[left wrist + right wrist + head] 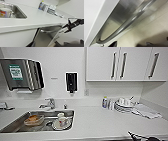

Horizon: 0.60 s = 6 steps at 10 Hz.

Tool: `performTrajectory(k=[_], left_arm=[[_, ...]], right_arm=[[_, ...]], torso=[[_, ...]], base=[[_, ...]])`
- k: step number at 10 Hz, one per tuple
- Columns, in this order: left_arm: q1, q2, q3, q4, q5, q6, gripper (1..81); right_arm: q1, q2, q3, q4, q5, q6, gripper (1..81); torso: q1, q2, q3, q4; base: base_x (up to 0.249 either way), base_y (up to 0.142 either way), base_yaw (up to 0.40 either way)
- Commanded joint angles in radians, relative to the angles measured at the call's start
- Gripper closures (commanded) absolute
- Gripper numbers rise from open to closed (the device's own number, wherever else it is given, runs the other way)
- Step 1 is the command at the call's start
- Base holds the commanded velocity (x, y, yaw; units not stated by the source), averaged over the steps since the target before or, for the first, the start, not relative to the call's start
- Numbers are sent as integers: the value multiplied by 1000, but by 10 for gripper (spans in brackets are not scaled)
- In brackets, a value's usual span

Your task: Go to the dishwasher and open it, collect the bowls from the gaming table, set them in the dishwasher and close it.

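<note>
The dishwasher's grey steel front sits under the white counter edge, seen from above in the left wrist view, with its curved bar handle across the top. My right gripper hangs just beside the handle's end, its two dark fingers spread open with nothing between them. The right wrist view looks closely along the same handle and the steel panel. My right arm shows dark at the counter's front edge. The bowls and the gaming table are out of view.
A steel sink holds a mug on a plate and a dish. A tap stands behind it. Stacked plates and cups, a bottle and a cloth lie on the counter's right. White wall cabinets hang above.
</note>
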Motion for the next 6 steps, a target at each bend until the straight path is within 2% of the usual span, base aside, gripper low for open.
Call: performTrajectory(k=[1,3,6], left_arm=[[-69,-41,34,13,0,1,10],[-69,-42,34,14,0,1,10],[-69,-42,34,17,0,1,10]], right_arm=[[133,2,-2,-28,-14,95,10],[139,26,-3,-73,-19,156,10],[136,72,-9,-114,-32,176,10]], torso=[[0,0,0,0],[0,0,0,0],[0,0,0,0]], base=[[0,0,0],[0,0,0],[0,0,0]])
